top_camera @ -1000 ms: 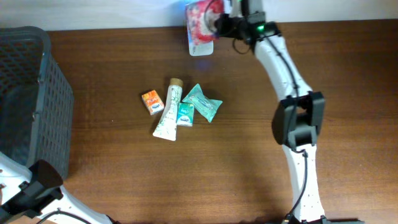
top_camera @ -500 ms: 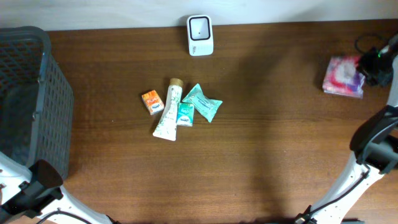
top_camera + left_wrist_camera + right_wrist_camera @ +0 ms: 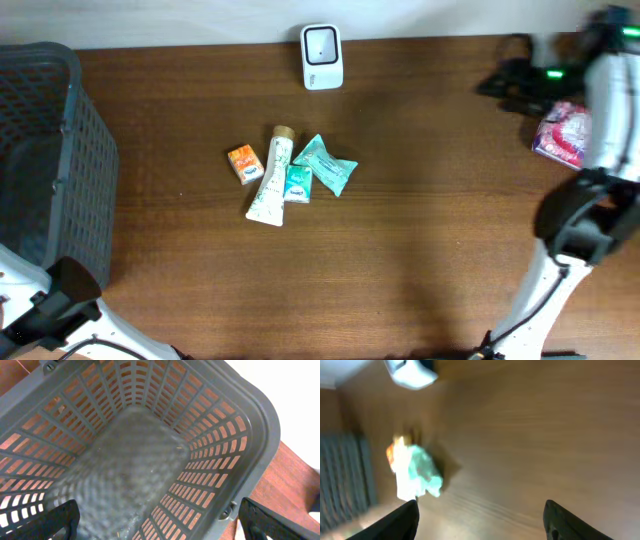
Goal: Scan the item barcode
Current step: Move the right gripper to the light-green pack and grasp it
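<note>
The right claw (image 3: 480, 522) stands open. Its two dark fingers (image 3: 402, 520) sit at the bottom corners of the wrist view, wide apart, with only bare table (image 3: 430, 250) showing between them, and it grips nothing. From overhead this claw is a dark, smeared shape, so its outline there is hard to read.

The pink packet (image 3: 560, 135) (already held over the scanner) lies flat on the table behind the claw, back beside the wrist and well apart from the fingers. The white right arm (image 3: 605, 100) covers part of it.

Ahead of the claw, toward the upper left of its wrist view, the white scanner (image 3: 322, 57) sits at the table's far edge, well apart from the fingers. Also ahead, lower on that same side, lies a small heap. It is made up of an orange box (image 3: 245, 163), a pale tube (image 3: 270, 180) just beside it, and teal packets (image 3: 325, 165) touching the tube. In the wrist view the heap is only a blurred patch of colour.

The left claw (image 3: 160, 525) is open too, its fingers spread to the bottom corners of its own view. Directly below it is the grey basket (image 3: 250, 435), and the claw hangs over the slatted inside.
</note>
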You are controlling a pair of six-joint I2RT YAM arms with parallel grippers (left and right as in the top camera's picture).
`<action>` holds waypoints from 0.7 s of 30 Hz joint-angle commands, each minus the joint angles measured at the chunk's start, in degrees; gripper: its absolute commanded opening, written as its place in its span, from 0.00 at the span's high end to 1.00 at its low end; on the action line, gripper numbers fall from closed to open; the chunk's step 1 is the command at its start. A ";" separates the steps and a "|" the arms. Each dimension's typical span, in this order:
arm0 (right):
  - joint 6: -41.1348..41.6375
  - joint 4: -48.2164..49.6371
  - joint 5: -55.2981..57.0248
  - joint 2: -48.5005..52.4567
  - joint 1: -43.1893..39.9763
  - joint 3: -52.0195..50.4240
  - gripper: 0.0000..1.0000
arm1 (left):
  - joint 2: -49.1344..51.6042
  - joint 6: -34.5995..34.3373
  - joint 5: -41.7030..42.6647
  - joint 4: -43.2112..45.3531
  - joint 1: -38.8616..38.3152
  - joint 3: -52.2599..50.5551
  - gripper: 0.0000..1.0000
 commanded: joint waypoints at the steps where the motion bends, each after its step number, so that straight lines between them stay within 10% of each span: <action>1: -4.61 4.76 8.79 -0.22 12.81 -5.18 0.26 | -0.87 0.70 0.02 -0.02 0.13 0.42 0.01; 12: -4.46 27.26 16.00 -0.22 38.73 -24.52 0.09 | -0.87 0.70 0.02 -0.02 0.13 0.42 0.01; 18: -4.42 29.38 15.89 -0.22 38.80 -28.96 0.25 | -0.87 0.70 0.02 -0.02 0.13 0.42 0.01; 21: -3.48 29.29 15.98 -0.22 38.77 -29.20 0.68 | -0.87 0.70 0.02 -0.04 0.13 0.42 0.01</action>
